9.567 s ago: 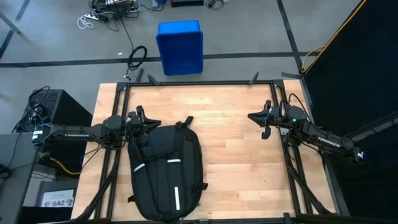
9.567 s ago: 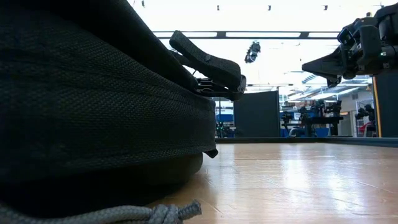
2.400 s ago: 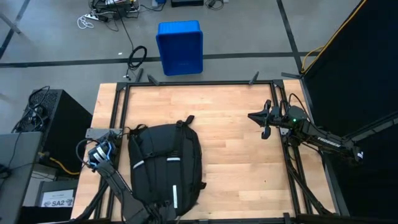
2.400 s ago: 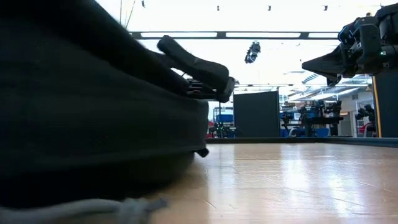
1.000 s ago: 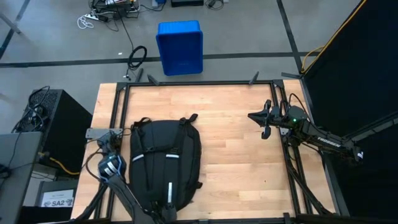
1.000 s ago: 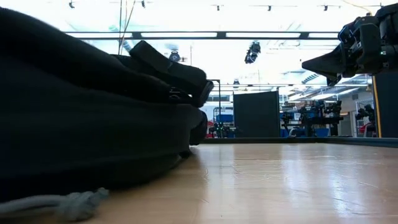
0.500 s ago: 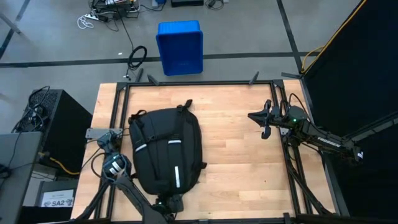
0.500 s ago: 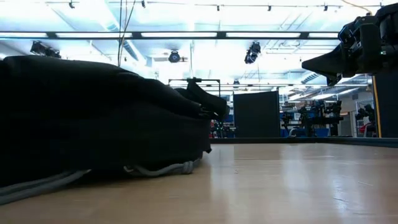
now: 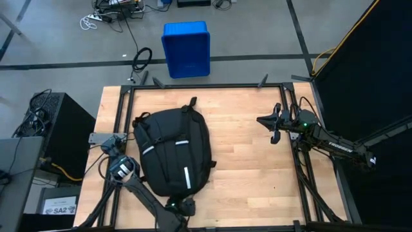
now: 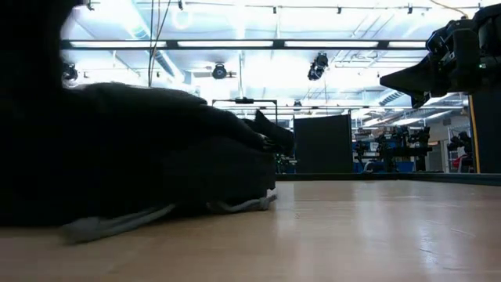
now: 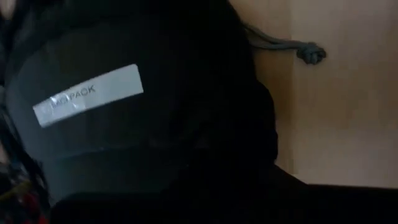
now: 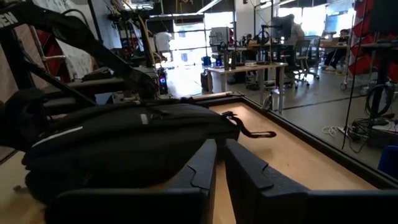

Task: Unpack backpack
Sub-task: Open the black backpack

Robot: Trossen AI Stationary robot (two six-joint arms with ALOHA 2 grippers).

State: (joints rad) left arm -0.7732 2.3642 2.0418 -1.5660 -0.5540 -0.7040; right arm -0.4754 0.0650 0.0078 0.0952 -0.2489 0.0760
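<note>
The black backpack (image 9: 174,153) lies flat on the wooden table, left of centre, white stripes up, its top handle (image 9: 191,105) toward the far edge. A grey cord (image 10: 117,223) trails from under it. In the left wrist view the backpack (image 11: 143,124) fills the picture, with a white label (image 11: 87,93) and the knotted cord (image 11: 298,50) beside it. My left gripper (image 9: 182,206) is at the backpack's near end; its fingers do not show. My right gripper (image 9: 264,122) hangs shut above the table's right side, away from the backpack (image 12: 124,143). My left gripper is down at the backpack's near end (image 9: 183,193), coming from the near side and slanting downward. The gripper's own body and the dark fabric hide its fingers. I cannot tell whether they hold any fabric or only rest against it.
A blue plastic bin (image 9: 186,48) stands on the floor beyond the table's far edge. Bare wood (image 9: 244,167) lies between the backpack and the right arm. Black frame rails (image 9: 212,86) run along the table's edges.
The backpack has slid toward the far edge and turned a little, its near end swinging toward the right. My left gripper has moved toward the near edge, to the backpack's near end. In the low view the backpack has drawn back.
</note>
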